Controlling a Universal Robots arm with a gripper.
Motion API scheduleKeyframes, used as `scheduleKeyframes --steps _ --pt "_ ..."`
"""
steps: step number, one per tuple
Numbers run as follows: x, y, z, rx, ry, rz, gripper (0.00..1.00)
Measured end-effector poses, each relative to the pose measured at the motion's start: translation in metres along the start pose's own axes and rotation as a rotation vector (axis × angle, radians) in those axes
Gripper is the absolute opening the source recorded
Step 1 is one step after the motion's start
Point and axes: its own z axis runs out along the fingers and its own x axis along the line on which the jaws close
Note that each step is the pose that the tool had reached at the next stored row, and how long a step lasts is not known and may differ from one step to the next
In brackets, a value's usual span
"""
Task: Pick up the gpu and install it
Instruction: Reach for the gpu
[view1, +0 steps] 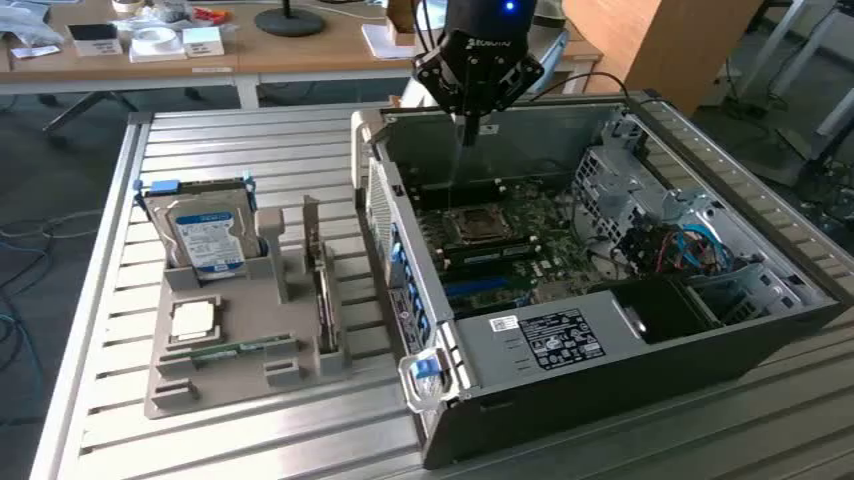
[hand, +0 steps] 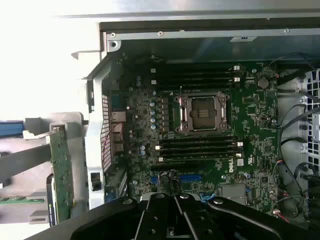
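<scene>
The gpu (view1: 320, 275) stands on its edge in a slot of the grey holder (view1: 220, 392), at the exterior view's left of the open computer case (view1: 587, 385). In the wrist view the gpu (hand: 61, 172) appears as a thin green-edged card beside the case wall. My gripper (view1: 467, 135) hangs over the far end of the case, above the motherboard (hand: 250, 125), well apart from the gpu. Its fingers (hand: 165, 210) are pressed together with nothing between them.
The holder also carries a hard drive (view1: 207, 235), a processor (view1: 194, 318) and a green memory stick (view1: 230, 350). An empty processor socket (hand: 202, 112) and a blue slot (hand: 190, 177) lie on the board. Cables (view1: 674, 250) fill the case's right side. A desk (view1: 200, 55) stands behind.
</scene>
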Motion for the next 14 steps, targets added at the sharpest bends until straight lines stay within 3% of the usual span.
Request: scheduleKeyframes --steps 14 --pt "0.0054 -0.0004 -0.0001 0.0 -0.0001 0.0 0.11"
